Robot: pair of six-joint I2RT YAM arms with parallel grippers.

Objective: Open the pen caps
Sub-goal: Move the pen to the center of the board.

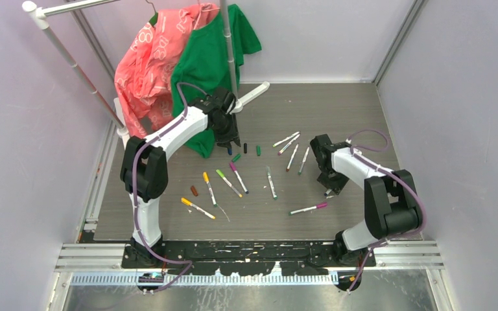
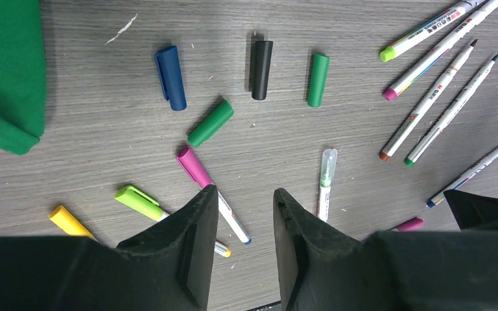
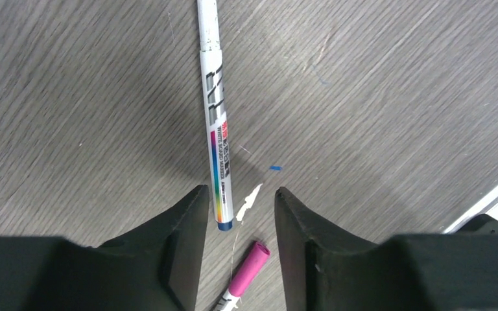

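Here's the left gripper [image 2: 243,194], jaws apart and empty, hanging over the bench [image 2: 91,149]. Ahead of it lie four loose caps: a blue cap [image 2: 170,78], a black cap [image 2: 262,69], a green cap [image 2: 318,80] and a second green cap [image 2: 211,122] slanted nearer in. A magenta-capped pen [image 2: 198,170] runs down beside the left finger. The uncapped pens [image 2: 428,116] fan out at the right. The right gripper [image 3: 240,194] is parted too, holding nothing, with a white pen [image 3: 215,116] lying ahead between its fingers and a second magenta pen [image 3: 246,269] just below.

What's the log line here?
left claw: open | right claw: open | loose: blue cap, black cap, green caps | magenta pen: capped
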